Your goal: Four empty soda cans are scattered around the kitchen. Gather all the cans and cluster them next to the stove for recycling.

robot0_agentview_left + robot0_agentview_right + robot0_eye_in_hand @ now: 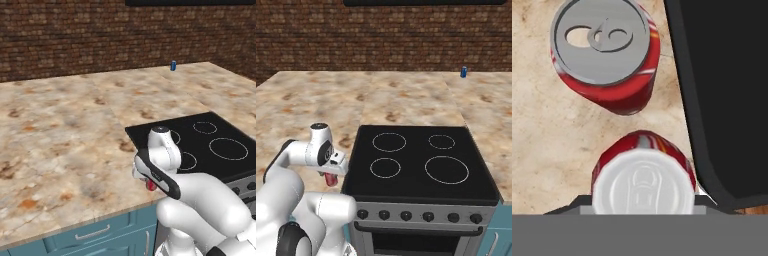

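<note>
Jaws (643,200): closed on red can (643,175), gripped upright at its sides, low over table edge just left of stove
Held can: red patch visible under hand (150,185) (330,179)
2nd red can (607,55): upright on table (60,130), close beyond held can, beside stove (416,160)
Blue can (173,65) (463,72): upright, far back near brick wall, well apart from stove
</note>
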### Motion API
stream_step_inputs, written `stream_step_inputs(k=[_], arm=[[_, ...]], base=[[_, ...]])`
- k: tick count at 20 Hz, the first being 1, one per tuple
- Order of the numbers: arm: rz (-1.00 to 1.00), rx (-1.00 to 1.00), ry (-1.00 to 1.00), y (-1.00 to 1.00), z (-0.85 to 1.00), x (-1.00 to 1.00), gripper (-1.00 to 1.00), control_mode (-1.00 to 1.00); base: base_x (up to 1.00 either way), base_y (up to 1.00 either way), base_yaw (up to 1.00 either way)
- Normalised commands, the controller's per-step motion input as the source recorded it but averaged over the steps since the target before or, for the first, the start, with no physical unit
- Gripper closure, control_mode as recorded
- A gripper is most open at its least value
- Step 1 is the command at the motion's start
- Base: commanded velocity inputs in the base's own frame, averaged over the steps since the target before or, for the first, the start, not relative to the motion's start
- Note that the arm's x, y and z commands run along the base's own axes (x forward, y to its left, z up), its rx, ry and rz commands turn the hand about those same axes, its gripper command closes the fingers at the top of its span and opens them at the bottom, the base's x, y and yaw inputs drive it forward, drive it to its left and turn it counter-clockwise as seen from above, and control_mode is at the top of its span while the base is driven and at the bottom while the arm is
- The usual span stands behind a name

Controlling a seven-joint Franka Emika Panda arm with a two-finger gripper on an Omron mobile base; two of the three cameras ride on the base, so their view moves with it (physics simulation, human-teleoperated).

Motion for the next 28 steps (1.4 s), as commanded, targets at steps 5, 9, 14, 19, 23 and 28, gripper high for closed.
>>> stream_step_inputs(k=[5, 9, 14, 19, 23, 28], arm=[[0.0, 0.0, 0.0, 0.0, 0.0, 0.0, -1.0, -1.0], [0.0, 0.0, 0.02, 0.0, -0.04, 0.0, -1.0, -1.0], [0.0, 0.0, -0.01, 0.04, 0.39, -0.42, -1.0, -1.0], [0.0, 0.0, -0.09, 0.0, 0.75, -1.0, -1.0, -1.0], [0.0, 0.0, -0.06, -0.24, 0.1, -0.99, -1.0, -1.0], [0.0, 0.0, -0.01, -0.64, 0.0, -0.41, -1.0, -1.0]], base=[[0.0, 0.0, 0.0], [0.0, 0.0, 0.0], [0.0, 0.0, 0.0], [0.0, 0.0, 0.0], [0.0, 0.0, 0.0], [0.0, 0.0, 0.0]])
